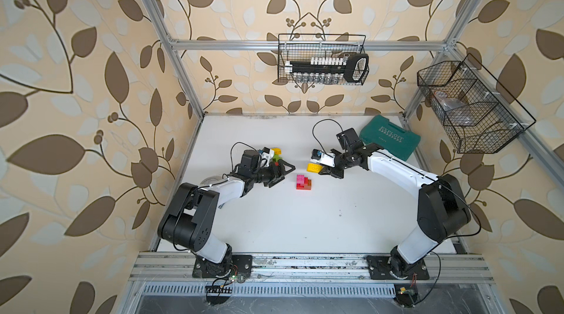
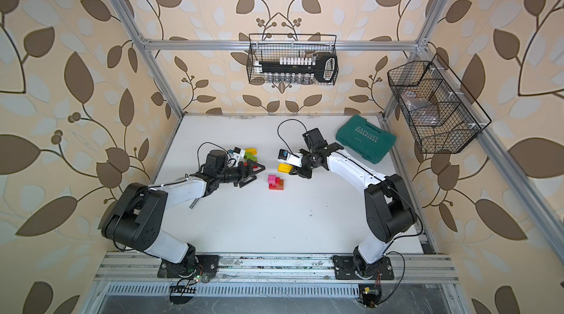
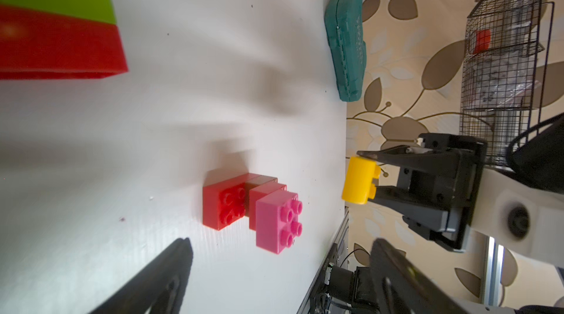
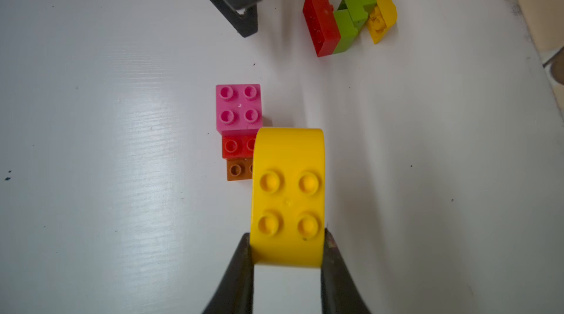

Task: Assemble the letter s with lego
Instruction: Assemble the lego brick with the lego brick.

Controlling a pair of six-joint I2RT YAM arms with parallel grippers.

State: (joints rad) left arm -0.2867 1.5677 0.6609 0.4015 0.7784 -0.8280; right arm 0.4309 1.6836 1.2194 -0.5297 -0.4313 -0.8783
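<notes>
White worktop [image 1: 305, 221] inside an aluminium frame, leaf-print wallpaper all round. Two wire baskets hang on the frame: back basket [image 1: 322, 59] on the far wall, side basket [image 1: 470, 108] on the robot's right. A shut teal case [image 1: 389, 141] lies at the far right corner of the worktop.

Lego is in three lots:
- Stepped stack [image 1: 303, 182] at mid-worktop: pink brick [image 4: 238, 106] on top, red brick [image 4: 236, 146] below it, then a brown brick, another red brick lowest. Studs show on each step.
- Loose cluster [image 4: 348, 16] of red, lime green and yellow bricks joined together. It lies on its side further back on the left, just beside the left arm's wrist, which partly hides it in both top views.
- Yellow brick [image 1: 314, 168] w/ one rounded end, grasped by the right pincer [image 4: 287, 250]. The fingers press its two long sides at the square end, studs facing the wrist cam. It sits just behind and right of the stack and looks lifted clear of the worktop, though height is hard to judge.

Left pincer [image 1: 282, 176] is released: jaws spread wide, nothing btwn them. It is near the stack's left side and apart from it.
</notes>
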